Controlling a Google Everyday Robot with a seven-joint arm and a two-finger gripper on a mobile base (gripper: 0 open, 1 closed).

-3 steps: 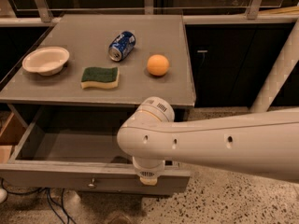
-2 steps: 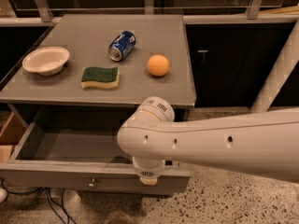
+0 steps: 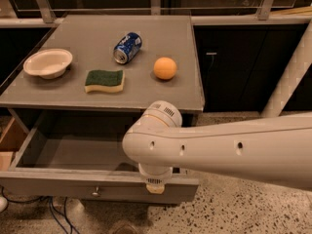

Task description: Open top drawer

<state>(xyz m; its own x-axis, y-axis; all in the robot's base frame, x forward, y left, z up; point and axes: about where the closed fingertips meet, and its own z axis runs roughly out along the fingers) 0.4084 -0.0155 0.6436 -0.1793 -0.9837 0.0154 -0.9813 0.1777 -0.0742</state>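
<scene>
— In the camera view, where does the top drawer (image 3: 53, 186) sit?
— Directly under the table (image 3: 161, 28). It stands open, drawn out past the table's front edge, with its shallow grey inside showing and a small round knob (image 3: 96, 192) on the long front.
— And the gripper (image 3: 155, 185)?
— Below the table's front edge, right of centre, pointing down from the white arm (image 3: 224, 147) at the drawer's front lip. It seems to touch the lip, though the wrist covers most of it. How far open it is, or whether it has hold of anything, I cannot tell.
— What lies on the table?
— A white bowl (image 3: 48, 62) at the table's left side, a green and yellow sponge (image 3: 104, 80) near the front, a blue can (image 3: 127, 47) on its side around the middle, and an orange (image 3: 165, 68) toward the right.
</scene>
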